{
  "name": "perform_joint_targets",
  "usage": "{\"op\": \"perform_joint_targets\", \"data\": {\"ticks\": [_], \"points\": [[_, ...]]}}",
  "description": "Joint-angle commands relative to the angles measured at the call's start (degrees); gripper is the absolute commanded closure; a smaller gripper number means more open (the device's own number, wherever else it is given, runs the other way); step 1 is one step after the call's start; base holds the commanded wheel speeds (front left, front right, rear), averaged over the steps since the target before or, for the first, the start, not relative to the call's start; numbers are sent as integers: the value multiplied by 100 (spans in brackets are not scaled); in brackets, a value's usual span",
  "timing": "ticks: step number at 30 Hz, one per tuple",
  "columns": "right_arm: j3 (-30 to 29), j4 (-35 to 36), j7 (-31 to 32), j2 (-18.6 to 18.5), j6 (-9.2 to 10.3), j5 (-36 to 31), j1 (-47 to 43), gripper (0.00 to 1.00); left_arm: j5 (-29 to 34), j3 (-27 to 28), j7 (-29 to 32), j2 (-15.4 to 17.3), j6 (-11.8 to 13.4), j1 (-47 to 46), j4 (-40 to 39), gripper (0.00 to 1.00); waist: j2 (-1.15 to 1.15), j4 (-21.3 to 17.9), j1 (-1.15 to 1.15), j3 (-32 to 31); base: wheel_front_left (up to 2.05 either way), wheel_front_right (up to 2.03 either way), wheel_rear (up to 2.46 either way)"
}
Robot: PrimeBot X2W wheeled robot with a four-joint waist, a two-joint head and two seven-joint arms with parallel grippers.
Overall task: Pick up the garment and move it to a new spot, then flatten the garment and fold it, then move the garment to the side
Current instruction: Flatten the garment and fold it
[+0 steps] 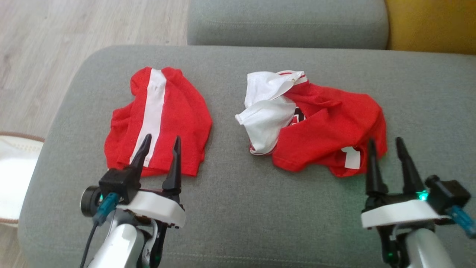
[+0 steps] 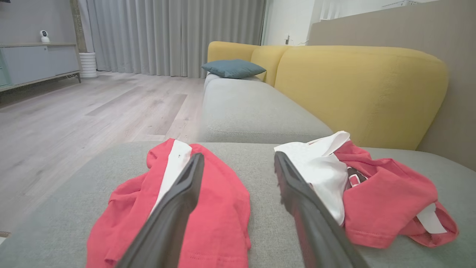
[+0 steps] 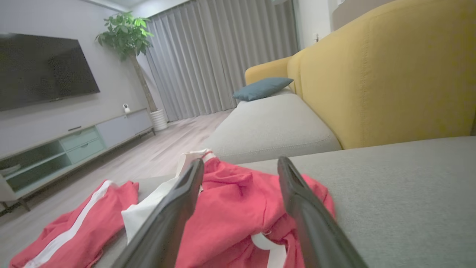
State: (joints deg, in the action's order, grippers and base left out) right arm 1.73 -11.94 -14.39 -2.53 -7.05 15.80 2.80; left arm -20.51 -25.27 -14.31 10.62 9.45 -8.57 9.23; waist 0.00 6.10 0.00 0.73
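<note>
Two red garments lie on the grey sofa cushion (image 1: 238, 208). Red shorts with a white stripe (image 1: 160, 119) (image 2: 208, 208) (image 3: 70, 230) lie at the left. A crumpled red and white shirt (image 1: 319, 126) (image 2: 375, 197) (image 3: 230, 219) lies at the right. My left gripper (image 1: 160, 140) (image 2: 238, 163) is open, its fingertips over the near edge of the shorts. My right gripper (image 1: 385, 143) (image 3: 241, 165) is open over the shirt's near right edge. Nothing is held between either pair of fingers.
A second grey cushion (image 1: 286, 22) lies beyond, with a yellow backrest (image 1: 431, 24) (image 2: 357, 89) at the right. Wooden floor (image 1: 44, 48) drops off at the left. A white object (image 1: 15, 175) sits low at the far left. A blue pillow (image 2: 232, 68) rests far along the sofa.
</note>
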Motion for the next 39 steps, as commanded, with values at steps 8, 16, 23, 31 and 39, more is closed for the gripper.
{"op": "perform_joint_targets", "data": {"ticks": [8, 16, 23, 31, 39], "points": [[1010, -290, 630, -34, -44, -452, 569, 0, 221, 322, -68, -209, -293, -432, -100, 0, 0, 341, 0, 412, 0, 0, 0], [1266, -1362, 1148, -34, -44, -702, 1011, 0, 348, 425, -69, -417, -477, -522, 54, 0, 0, 721, 0, 665, 0, 0, 0], [987, -2023, 1142, -34, -44, -1073, 1321, 0, 422, 549, -69, -522, -574, -550, 84, 0, 0, 933, 0, 772, 0, 0, 0], [724, -2642, 1104, -34, -44, -1327, 1675, 0, 522, 681, -69, -637, -662, -556, 73, 0, 0, 1038, 0, 964, 0, 0, 0], [748, -2731, 691, -34, -44, -1141, 1819, 100, 626, 888, -69, -681, -704, -504, 126, 0, 0, 719, 0, 861, 0, 0, 0]]}}
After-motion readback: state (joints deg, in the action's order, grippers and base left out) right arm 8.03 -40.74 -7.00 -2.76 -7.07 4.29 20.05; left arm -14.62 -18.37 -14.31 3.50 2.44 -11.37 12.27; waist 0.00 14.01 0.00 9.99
